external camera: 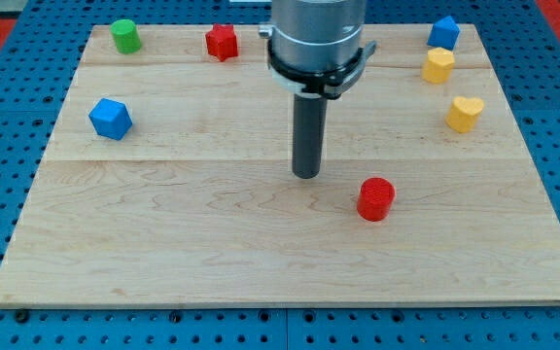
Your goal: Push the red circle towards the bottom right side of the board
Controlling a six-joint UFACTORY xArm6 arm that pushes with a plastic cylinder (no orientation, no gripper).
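The red circle [375, 199] is a short red cylinder lying on the wooden board [212, 243], right of the middle and a little below it. My tip [306, 175] is the lower end of the dark rod, resting on the board to the left of the red circle and slightly above it. A clear gap separates the tip from the red circle; they do not touch.
A red star block [222, 42] and a green cylinder [124, 36] lie near the top left. A blue block [111, 119] lies at the left. A blue block [443, 31], a yellow block [437, 65] and a yellow heart block [464, 114] lie at the top right.
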